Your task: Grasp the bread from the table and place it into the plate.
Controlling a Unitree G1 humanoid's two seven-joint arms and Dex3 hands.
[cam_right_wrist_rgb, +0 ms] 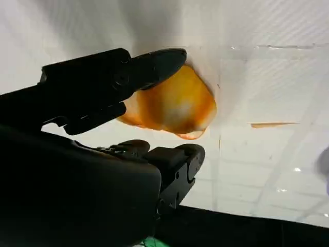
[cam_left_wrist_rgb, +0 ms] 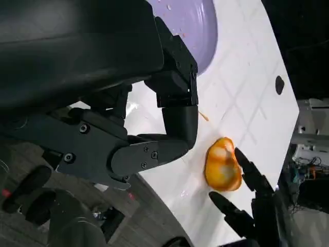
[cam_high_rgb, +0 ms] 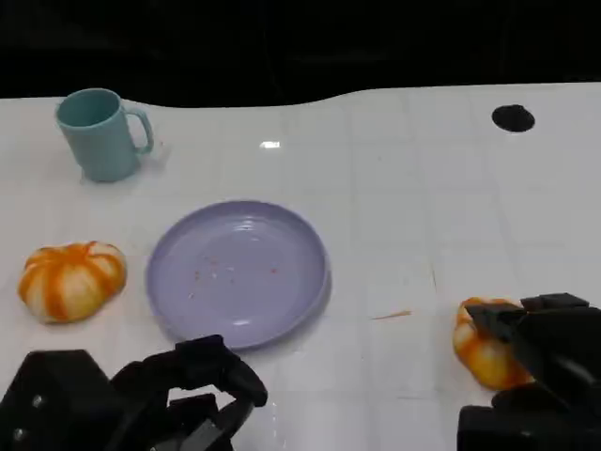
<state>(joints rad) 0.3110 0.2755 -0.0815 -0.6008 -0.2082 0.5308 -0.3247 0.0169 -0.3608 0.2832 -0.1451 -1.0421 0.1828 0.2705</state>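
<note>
Lower right, the right hand point(cam_high_rgb: 540, 352) reaches around one orange-and-white bread point(cam_high_rgb: 485, 354) lying on the white table point(cam_high_rgb: 423, 207), fingers point(cam_right_wrist_rgb: 154, 64) either side; whether they grip it cannot be told. Its counterpart, the left hand point(cam_high_rgb: 160, 399), is curled on nothing. Between them lies one lavender plate point(cam_high_rgb: 237, 272); beyond, one second bread point(cam_high_rgb: 71, 279) and one teal mug point(cam_high_rgb: 99, 133). No writing is legible.

I see a white tabletop point(cam_high_rgb: 423, 207) with faint grid lines. On it: a lilac plate point(cam_high_rgb: 237, 272) near centre, bare but for small crumbs; a teal mug point(cam_high_rgb: 100, 133) upright at far left; an orange-striped bread point(cam_high_rgb: 71, 279) left of the plate; a second bread point(cam_high_rgb: 485, 349) at right; a black round mark point(cam_high_rgb: 513, 117) far right.
</note>
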